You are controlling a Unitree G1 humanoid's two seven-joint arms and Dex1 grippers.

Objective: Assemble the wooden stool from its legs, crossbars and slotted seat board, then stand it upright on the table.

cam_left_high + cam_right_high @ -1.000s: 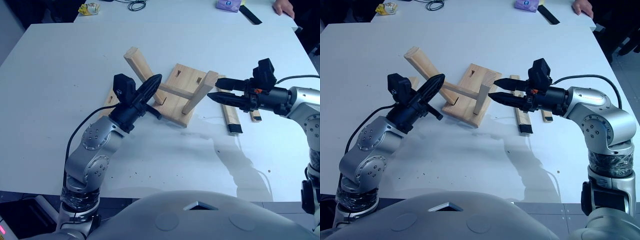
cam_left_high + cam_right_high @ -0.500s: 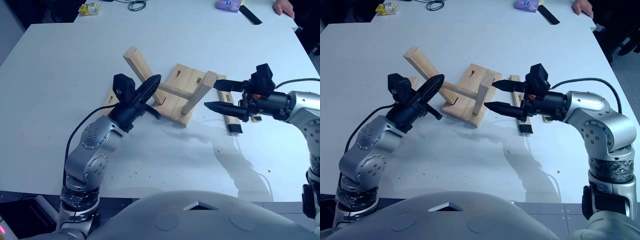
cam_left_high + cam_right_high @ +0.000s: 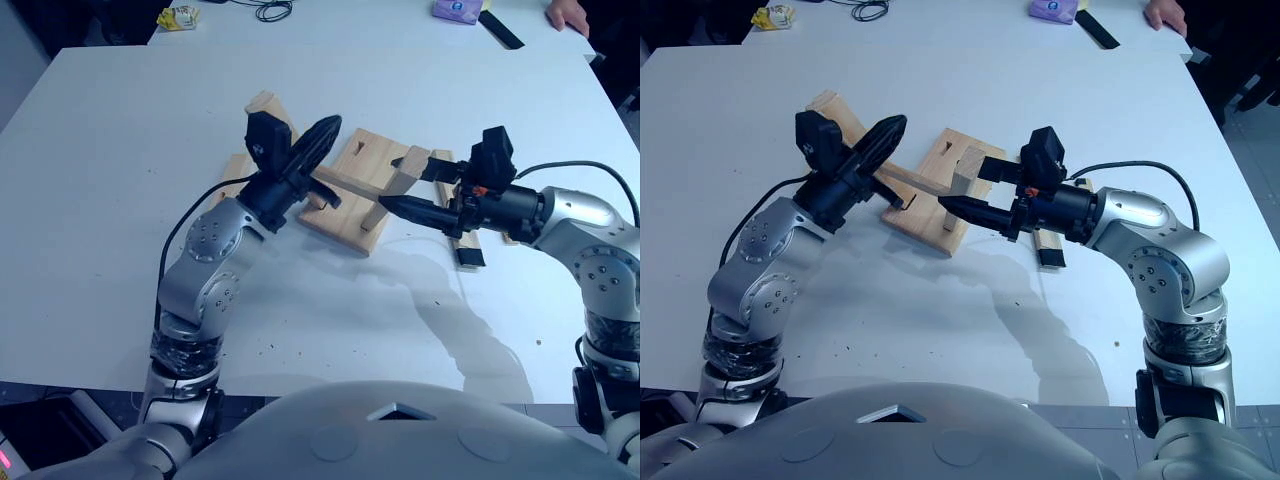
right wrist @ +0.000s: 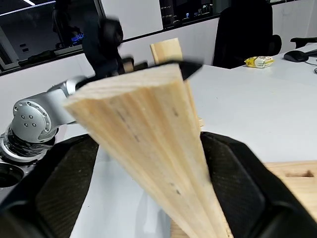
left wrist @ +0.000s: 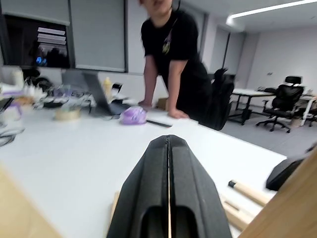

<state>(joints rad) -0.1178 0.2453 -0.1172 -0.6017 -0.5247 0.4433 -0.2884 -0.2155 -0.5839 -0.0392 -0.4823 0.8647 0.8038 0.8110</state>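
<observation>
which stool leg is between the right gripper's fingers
The leg at the crossbar's right end, rising from the seat board; the other leg slants by the left gripper.

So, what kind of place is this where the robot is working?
Probably an open office or lab: swivel office chairs at desks behind, a laptop, and a ceiling strip light.
</observation>
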